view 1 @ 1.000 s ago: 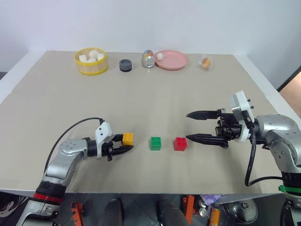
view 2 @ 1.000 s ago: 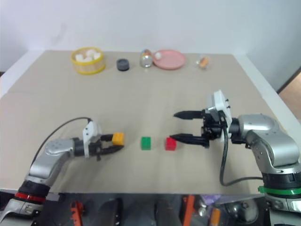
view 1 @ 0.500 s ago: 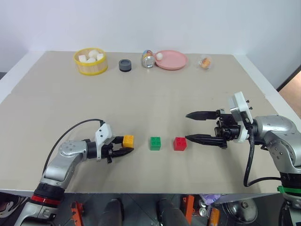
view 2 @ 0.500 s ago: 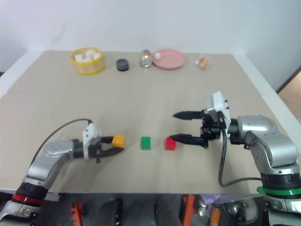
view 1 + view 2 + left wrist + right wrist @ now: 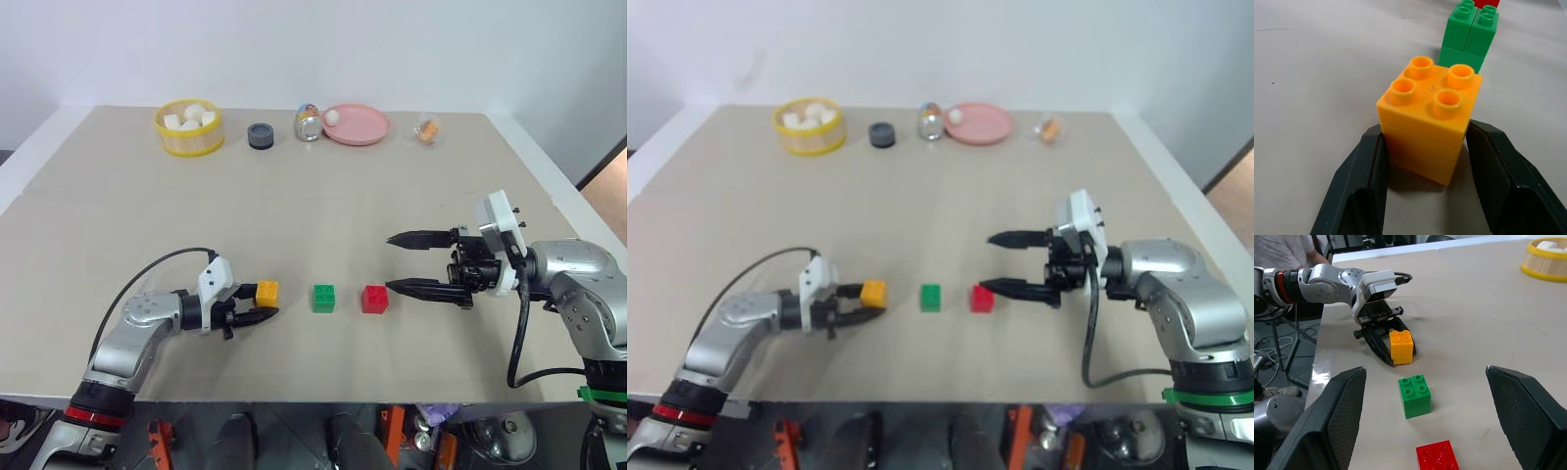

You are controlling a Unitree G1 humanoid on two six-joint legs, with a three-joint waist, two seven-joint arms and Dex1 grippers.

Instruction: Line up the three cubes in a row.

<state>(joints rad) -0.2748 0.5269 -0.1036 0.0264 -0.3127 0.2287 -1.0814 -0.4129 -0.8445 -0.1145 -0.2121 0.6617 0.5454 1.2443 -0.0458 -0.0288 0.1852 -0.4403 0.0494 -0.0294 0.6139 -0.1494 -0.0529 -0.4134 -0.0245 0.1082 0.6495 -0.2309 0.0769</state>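
Low in the frame, on the near part of the table [image 5: 323,211], the left gripper [image 5: 260,301] has its jaws opening around the yellow-orange cube [image 5: 266,291] resting on the table, likely to leave it level with the green cube [image 5: 323,298] and red cube [image 5: 374,299] just to its right. At right, the right gripper [image 5: 400,262] hangs beside the red cube with jaws spread wide, apparently keeping clear. Along the far edge, at the top of the frame, stand a yellow basket [image 5: 189,129], a dark puck [image 5: 261,135] and a pink plate [image 5: 357,124], well apart from the row.

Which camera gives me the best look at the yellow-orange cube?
The left wrist view: the yellow-orange cube sits close up between the left gripper jaws, all four studs clear. The right wrist view shows it farther off, in line with the green cube. Both eye views show it small on the table.
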